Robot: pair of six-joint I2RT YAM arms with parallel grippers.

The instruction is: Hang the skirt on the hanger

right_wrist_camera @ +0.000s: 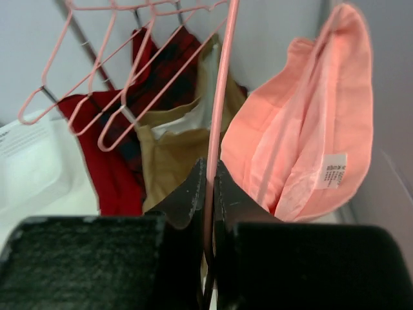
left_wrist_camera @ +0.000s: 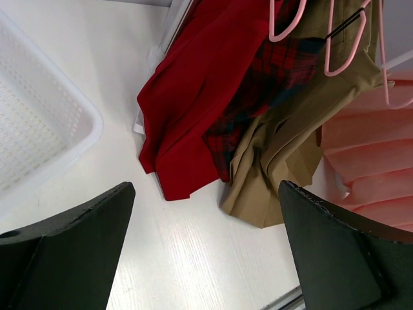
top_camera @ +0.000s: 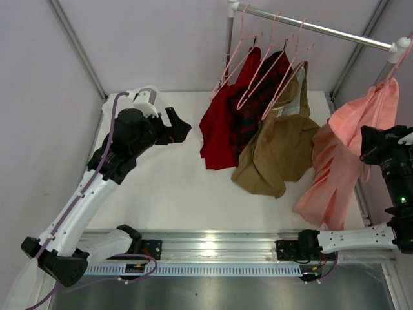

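Observation:
The salmon-pink skirt [top_camera: 342, 161] hangs at the right side of the table, draped over the pale-pink hanger [top_camera: 397, 64], whose top reaches the right end of the rail. In the right wrist view the skirt [right_wrist_camera: 303, 142] fills the right half, and one thin arm of the hanger [right_wrist_camera: 219, 97] runs up from my right gripper [right_wrist_camera: 210, 187], which is shut on it. From above, that gripper [top_camera: 369, 152] sits against the skirt's right edge. My left gripper [top_camera: 177, 129] is open over the table's left side with nothing in it. Its view [left_wrist_camera: 206, 219] shows bare tabletop between the fingers [left_wrist_camera: 71, 245].
A silver rail [top_camera: 310, 26] crosses the back right. Pink hangers on it hold a dark red garment [top_camera: 222, 129], a plaid one [top_camera: 258, 97] and a tan-brown one [top_camera: 277, 148], their hems lying on the table. A white basket [left_wrist_camera: 39, 129] stands at the left.

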